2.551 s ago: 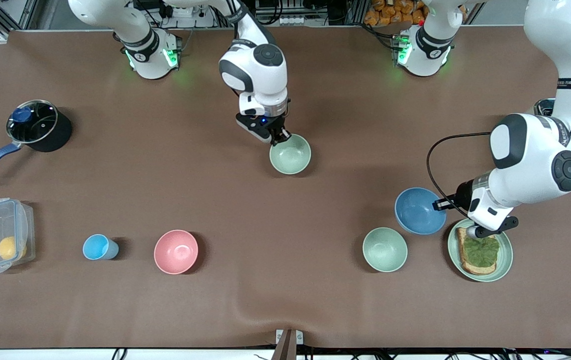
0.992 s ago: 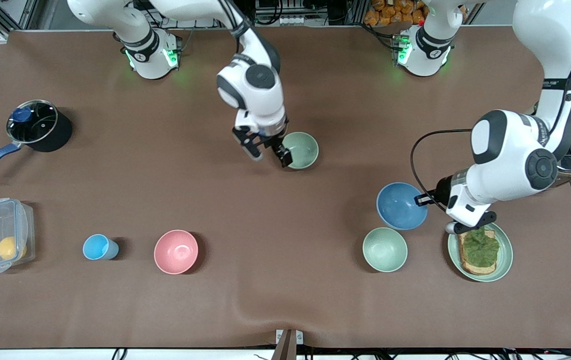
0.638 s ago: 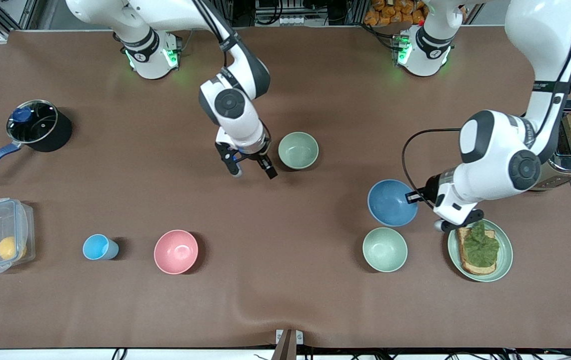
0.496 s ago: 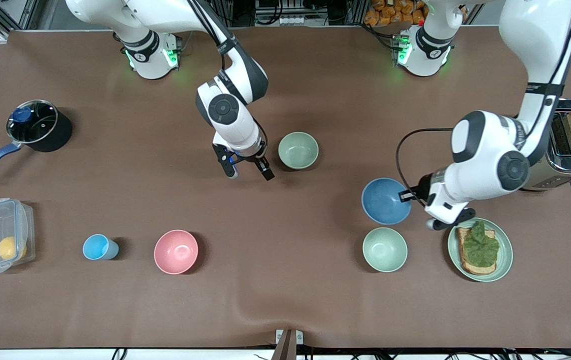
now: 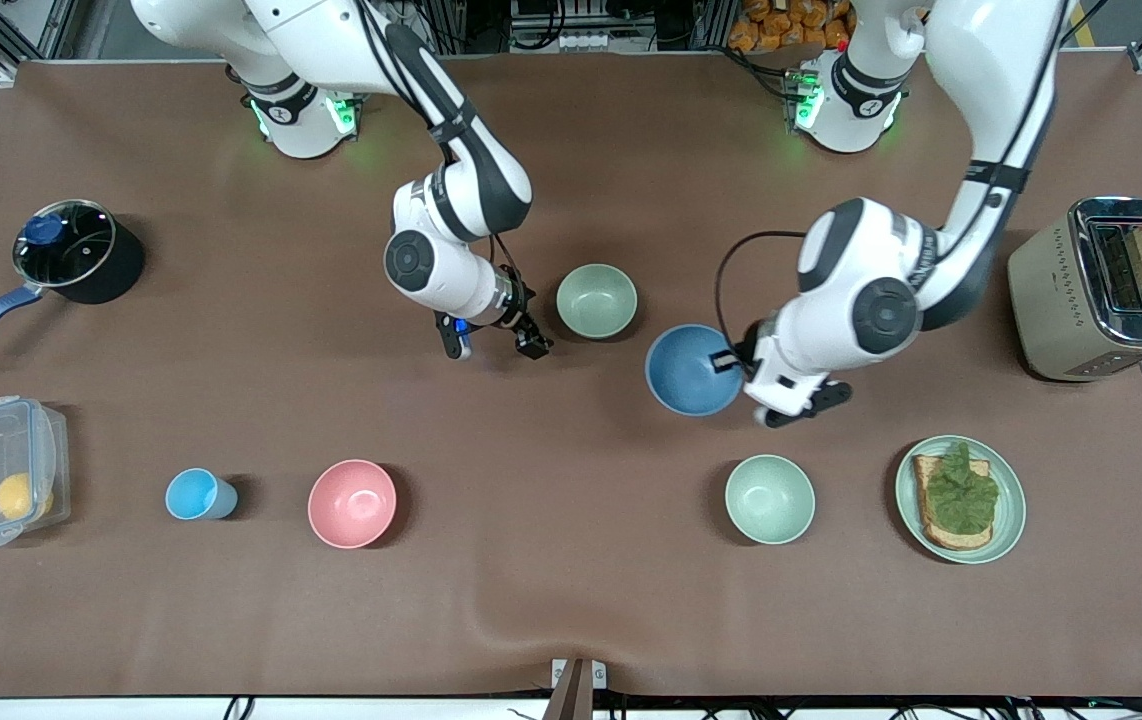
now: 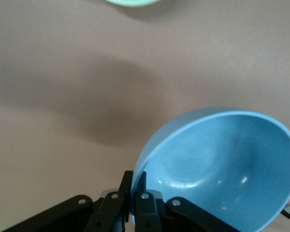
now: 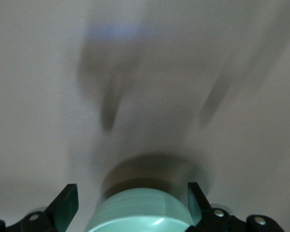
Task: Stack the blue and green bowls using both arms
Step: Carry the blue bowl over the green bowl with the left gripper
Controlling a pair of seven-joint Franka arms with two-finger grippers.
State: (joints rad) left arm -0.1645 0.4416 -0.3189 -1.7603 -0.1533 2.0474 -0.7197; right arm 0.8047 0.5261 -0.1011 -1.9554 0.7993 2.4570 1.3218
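Note:
The blue bowl (image 5: 691,370) hangs tilted in my left gripper (image 5: 736,362), which is shut on its rim, over the table next to the green bowl. In the left wrist view the bowl (image 6: 222,164) fills the lower part and the gripper (image 6: 135,188) pinches its rim. The sage-green bowl (image 5: 596,300) sits upright on the table. My right gripper (image 5: 493,348) is open and empty, beside the green bowl toward the right arm's end, not touching it. In the right wrist view the green bowl (image 7: 140,212) shows between the open fingers (image 7: 67,203).
A paler mint bowl (image 5: 769,498) and a plate (image 5: 1013,520) with toast lie nearer the front camera. A toaster (image 5: 1081,290) stands at the left arm's end. A pink bowl (image 5: 352,503), light-blue cup (image 5: 196,494), clear box (image 5: 1,485) and pot (image 5: 76,250) lie toward the right arm's end.
My right gripper let go of the green bowl, leaving it on the table, and drew back. My left gripper carried the blue bowl from beside the plate toward the green bowl.

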